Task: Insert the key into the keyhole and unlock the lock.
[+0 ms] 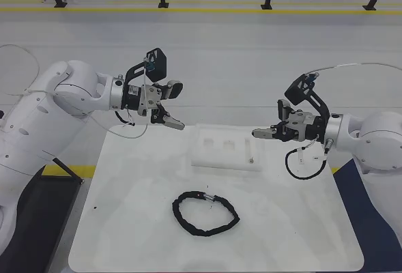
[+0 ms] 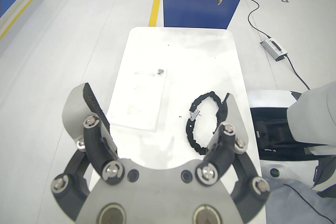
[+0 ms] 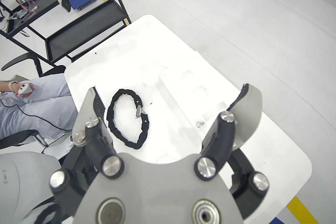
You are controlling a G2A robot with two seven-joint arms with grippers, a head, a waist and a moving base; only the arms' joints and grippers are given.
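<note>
While both arms hung above the white table [image 1: 289,232], neither gripper held or touched anything. Your left gripper [image 2: 157,93] sat at the table's far left corner, jaws spread wide with nothing between its ribbed pads [image 2: 94,101]. Your right gripper [image 3: 170,89] sat by the far edge toward the right corner, jaws equally wide apart.

You had the key [image 1: 251,161] lying flat on a white foam block [image 1: 207,160], at the block's corner nearest the right gripper. The block itself rested near the middle of the table, toward the far edge, with shallow rectangular recesses in its top. From the left wrist the key [image 2: 160,71] showed as a small metal speck at the block's far end. From the right wrist it [image 3: 200,123] lay just beside that gripper's finger, though apart from it.

The lock [image 1: 205,232], a black fabric-covered chain closed into a loop, lay flat toward the table's near edge, well apart from the block. Its metal cylinder [image 1: 204,196] faced the block.
</note>
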